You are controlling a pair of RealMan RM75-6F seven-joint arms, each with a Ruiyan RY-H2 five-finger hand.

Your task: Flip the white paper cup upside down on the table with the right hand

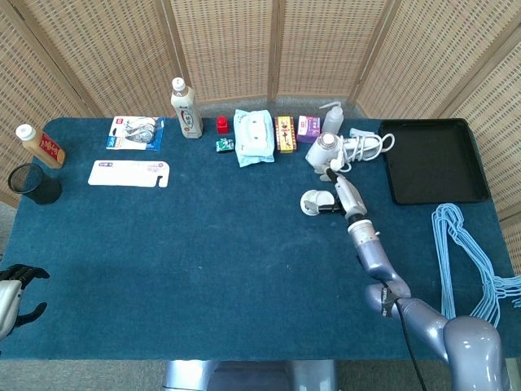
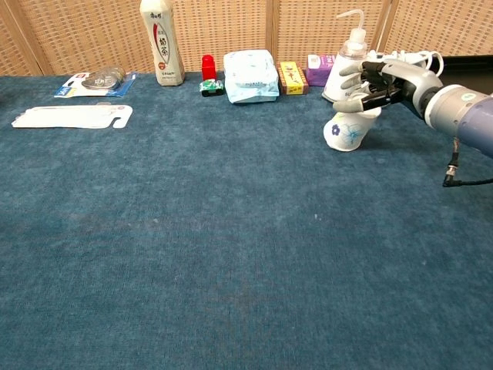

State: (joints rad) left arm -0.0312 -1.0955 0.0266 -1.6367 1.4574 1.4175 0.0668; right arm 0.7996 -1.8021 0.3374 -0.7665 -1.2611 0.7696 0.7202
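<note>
The white paper cup [image 2: 347, 132], printed with a blue flower, rests on the blue tablecloth at the back right, slightly tilted. In the head view the white paper cup [image 1: 313, 201] shows a round end facing up. My right hand [image 2: 379, 83] reaches over it from the right, and its fingers [image 2: 353, 105] are open at the cup's upper part and no longer hold it. The same right hand [image 1: 345, 194] lies just right of the cup in the head view. My left hand [image 1: 15, 298] hangs off the table's front left corner, fingers apart, holding nothing.
Behind the cup stand a spray bottle [image 2: 348, 52] and a white hair dryer [image 1: 330, 147] with its cord. A black tray [image 1: 431, 160] lies at the back right, with blue hangers [image 1: 468, 261] on the right edge. A drink bottle [image 2: 161, 42], a tissue pack [image 2: 250, 75] and small boxes line the back.
</note>
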